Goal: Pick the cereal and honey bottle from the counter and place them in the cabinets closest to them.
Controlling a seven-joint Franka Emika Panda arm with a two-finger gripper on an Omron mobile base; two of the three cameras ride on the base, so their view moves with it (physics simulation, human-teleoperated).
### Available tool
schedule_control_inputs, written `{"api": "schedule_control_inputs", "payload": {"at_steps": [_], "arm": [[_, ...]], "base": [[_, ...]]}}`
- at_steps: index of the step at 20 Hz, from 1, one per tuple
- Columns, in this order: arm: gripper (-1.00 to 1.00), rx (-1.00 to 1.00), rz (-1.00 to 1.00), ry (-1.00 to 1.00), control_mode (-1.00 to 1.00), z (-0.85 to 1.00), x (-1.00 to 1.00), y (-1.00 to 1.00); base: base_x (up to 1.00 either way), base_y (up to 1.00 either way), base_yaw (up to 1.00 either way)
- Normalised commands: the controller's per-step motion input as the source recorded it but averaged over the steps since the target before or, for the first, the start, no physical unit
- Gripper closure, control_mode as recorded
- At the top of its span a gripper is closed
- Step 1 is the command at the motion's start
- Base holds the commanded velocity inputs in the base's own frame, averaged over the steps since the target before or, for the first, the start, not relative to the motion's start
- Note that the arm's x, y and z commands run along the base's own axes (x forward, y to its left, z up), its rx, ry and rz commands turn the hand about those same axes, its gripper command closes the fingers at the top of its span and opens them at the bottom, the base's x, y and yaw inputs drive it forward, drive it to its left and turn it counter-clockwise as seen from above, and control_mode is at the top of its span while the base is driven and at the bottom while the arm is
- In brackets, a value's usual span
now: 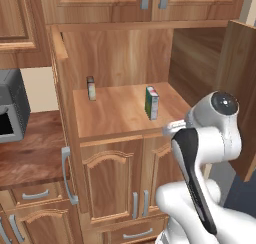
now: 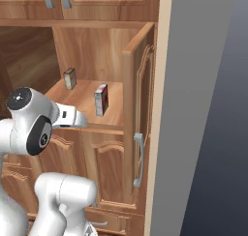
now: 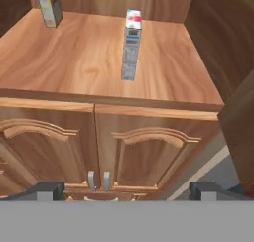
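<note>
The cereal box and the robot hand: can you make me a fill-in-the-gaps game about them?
1. The cereal stands ____ on the wooden shelf.
2. The gripper has its jaws ____.
3. The gripper holds ____.
4. The brownish box stands ____ back on the shelf than the cereal.

Missing words: upright; open; nothing; farther

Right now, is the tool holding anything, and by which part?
Nothing is held. The tool is open, short of the cereal standing upright on the shelf.

Kitchen, wood cabinets [image 1: 120, 63], microwave [image 1: 11, 108]
</note>
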Motion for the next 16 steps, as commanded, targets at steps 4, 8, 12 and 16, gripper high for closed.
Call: {"api": "schedule_control_inputs", "payload": {"at_steps": [4,8,12,16], "arm": [[-1.00,0.00,0.00,-0.10,-1.00,0.00,-1.00,0.00],[-1.00,0.00,0.00,-0.05,-1.00,0.03,-0.91,0.00],[-1.00,0.00,0.00,-0.04,-1.00,0.02,-0.82,0.00],[-1.00,0.00,0.00,-0.04,-1.00,0.00,-0.67,0.00]], "base": [[0.00,0.00,0.00],[0.00,0.00,0.00],[0.00,0.00,0.00],[0.00,0.00,0.00]]}}
